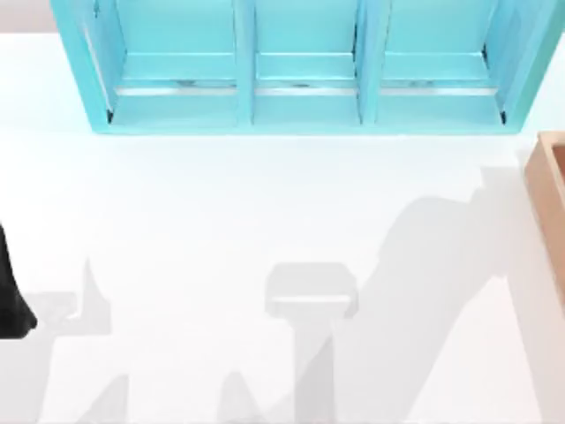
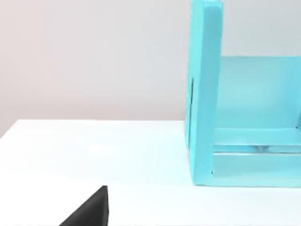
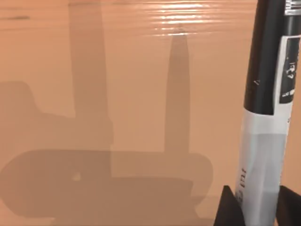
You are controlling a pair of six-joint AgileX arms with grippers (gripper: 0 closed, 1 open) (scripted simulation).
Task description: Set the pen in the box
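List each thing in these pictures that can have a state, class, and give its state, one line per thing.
pen: held in the right hand, over tan wood.
box: open-topped, at the table's right edge.
turquoise shelf unit: at the table's far side.
left hand: parked at the table's left edge.

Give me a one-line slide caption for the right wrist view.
Right gripper shut on the pen, held against the tan inner surface of the box.
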